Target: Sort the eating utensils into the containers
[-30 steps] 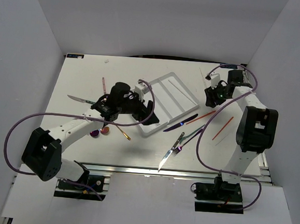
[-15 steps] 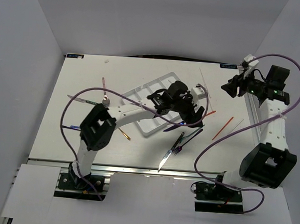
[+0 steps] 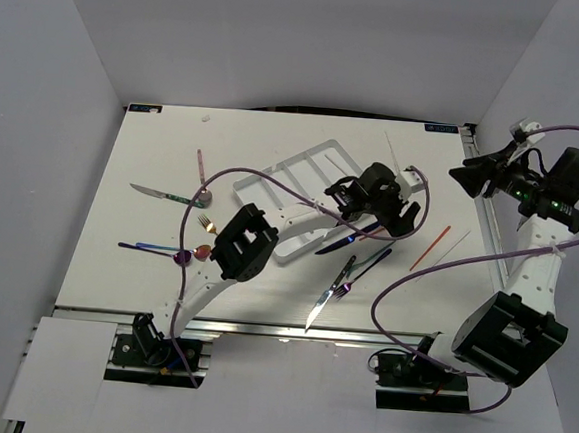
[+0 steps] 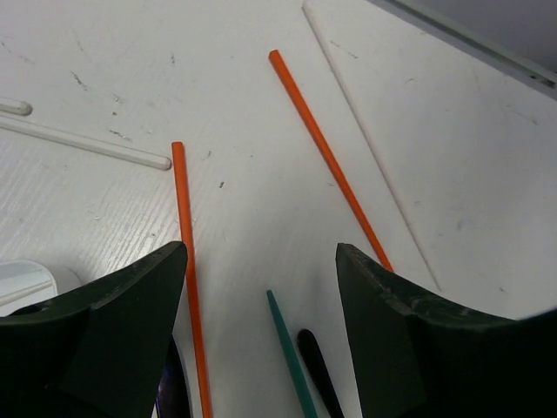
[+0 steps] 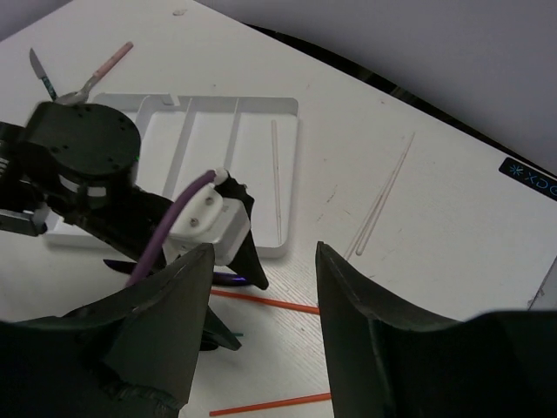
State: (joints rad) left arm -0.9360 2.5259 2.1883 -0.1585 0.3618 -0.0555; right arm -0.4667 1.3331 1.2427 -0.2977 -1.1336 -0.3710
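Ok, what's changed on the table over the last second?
The left gripper swung from the left side of the white plastic cutlery tray across to the thin orange chopsticks right of it, jaws open, holding nothing. The right gripper pulled back rightward, away from the tray, open and empty. The tray and loose cutlery stayed put.

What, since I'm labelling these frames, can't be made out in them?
- Left wrist view: steeper orange chopstick runs off the bottom edge; slanted orange chopstick ends behind a finger of the left gripper.
- Right wrist view: near corner of the tray hidden behind the left arm.
- Top view: left gripper's fingertips hidden under its body.
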